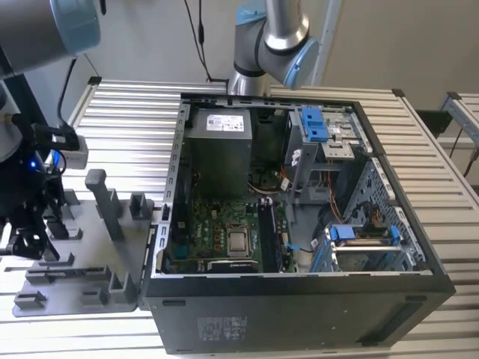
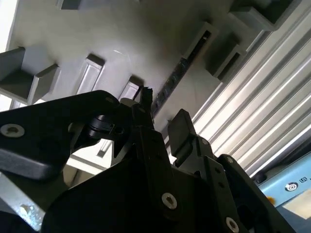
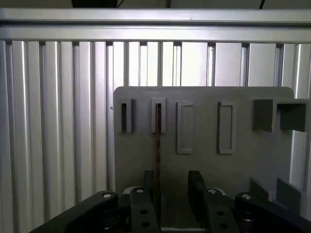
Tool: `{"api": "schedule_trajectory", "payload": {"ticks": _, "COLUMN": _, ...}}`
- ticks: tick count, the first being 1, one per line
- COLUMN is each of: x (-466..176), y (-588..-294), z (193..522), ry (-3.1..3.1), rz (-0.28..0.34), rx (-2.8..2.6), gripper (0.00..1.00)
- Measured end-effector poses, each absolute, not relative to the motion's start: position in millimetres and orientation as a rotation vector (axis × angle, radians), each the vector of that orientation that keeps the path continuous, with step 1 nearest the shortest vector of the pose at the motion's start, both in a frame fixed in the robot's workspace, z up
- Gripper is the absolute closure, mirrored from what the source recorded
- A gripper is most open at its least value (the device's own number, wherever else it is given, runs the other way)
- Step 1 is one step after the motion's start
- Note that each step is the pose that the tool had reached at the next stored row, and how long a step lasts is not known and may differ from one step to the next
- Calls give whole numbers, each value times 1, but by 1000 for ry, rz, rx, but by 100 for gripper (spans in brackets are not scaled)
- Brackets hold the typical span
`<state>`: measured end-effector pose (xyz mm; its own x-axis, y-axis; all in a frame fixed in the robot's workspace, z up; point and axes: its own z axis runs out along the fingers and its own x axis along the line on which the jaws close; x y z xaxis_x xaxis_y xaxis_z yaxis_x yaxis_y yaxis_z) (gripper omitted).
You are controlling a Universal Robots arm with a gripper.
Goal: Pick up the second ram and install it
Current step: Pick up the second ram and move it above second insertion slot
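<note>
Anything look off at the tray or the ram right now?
Nothing broken or spilled. The second ram stands straight, edge-on in its slot of the grey tray. One oddity: the open tool is not centred on it; the ram runs close beside one finger, leaving a wide gap to the other.

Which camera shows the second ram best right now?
First wrist view: the second ram runs edge-on, unobstructed, from its tray slot into the open claw. Second wrist view shows it slanted, its near end behind the claw. Exterior view: cannot pick it out.
</note>
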<state>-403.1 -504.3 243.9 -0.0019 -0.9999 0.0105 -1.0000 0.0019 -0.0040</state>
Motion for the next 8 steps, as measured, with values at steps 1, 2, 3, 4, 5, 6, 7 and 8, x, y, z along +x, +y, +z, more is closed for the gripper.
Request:
{"api": "schedule_trajectory", "payload": {"ticks": 1, "x": -403, "y": -504, "z": 242, "ry": -2220, "rz": 16, "rx": 2216, "gripper": 58}}
{"api": "schedule_trajectory", "payload": {"ticks": 2, "x": -404, "y": -504, "z": 240, "ry": -2220, "rz": 16, "rx": 2216, "gripper": 58}}
{"api": "schedule_trajectory", "payload": {"ticks": 3, "x": -404, "y": -504, "z": 239, "ry": -2220, "rz": 16, "rx": 2216, "gripper": 58}}
{"api": "schedule_trajectory", "payload": {"ticks": 4, "x": -404, "y": -504, "z": 237, "ry": -2220, "rz": 16, "rx": 2216, "gripper": 58}}
{"api": "schedule_trajectory", "payload": {"ticks": 5, "x": -405, "y": -504, "z": 235, "ry": -2220, "rz": 16, "rx": 2216, "gripper": 58}}
{"api": "schedule_trajectory", "payload": {"ticks": 6, "x": -405, "y": -504, "z": 233, "ry": -2220, "rz": 16, "rx": 2216, "gripper": 58}}
{"api": "schedule_trajectory", "payload": {"ticks": 7, "x": -405, "y": -504, "z": 231, "ry": -2220, "rz": 16, "rx": 2216, "gripper": 58}}
{"api": "schedule_trajectory", "payload": {"ticks": 8, "x": -405, "y": -505, "z": 229, "ry": -2220, "rz": 16, "rx": 2216, "gripper": 58}}
